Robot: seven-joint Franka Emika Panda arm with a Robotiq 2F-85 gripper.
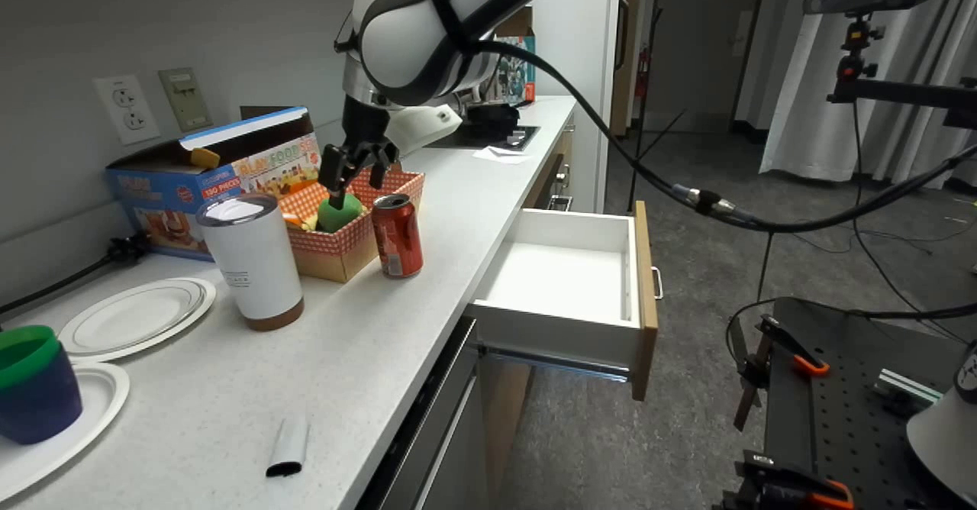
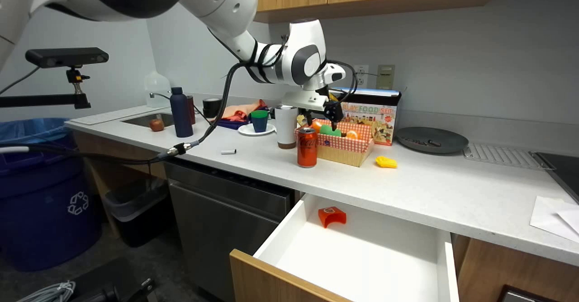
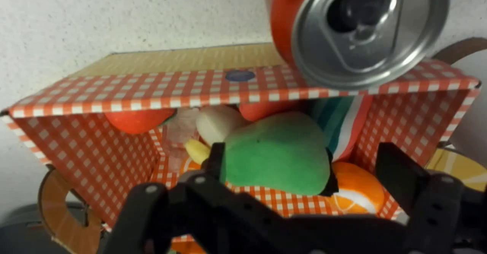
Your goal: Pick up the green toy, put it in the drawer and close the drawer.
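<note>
The green toy, pear-like in shape, lies among play food in a red-checked basket; it shows in both exterior views (image 1: 340, 214) (image 2: 329, 131) and the wrist view (image 3: 277, 159). My gripper (image 1: 357, 188) (image 2: 321, 125) points down over the basket. In the wrist view the gripper (image 3: 303, 147) is open. The left finger is close beside the toy; whether it touches I cannot tell. A gap with an orange piece lies between toy and right finger. The drawer (image 1: 565, 273) (image 2: 362, 257) is pulled out, white inside with a tan front. A small orange-red piece (image 2: 332, 216) lies in it.
A red can (image 1: 398, 239) (image 2: 307, 150) (image 3: 365, 37) stands against the basket's (image 2: 339, 153) front side. A white tumbler (image 1: 252, 262) (image 2: 286, 128) stands beside it. A play-food box (image 1: 259, 170) is behind. A yellow piece (image 2: 386, 162) lies on the counter.
</note>
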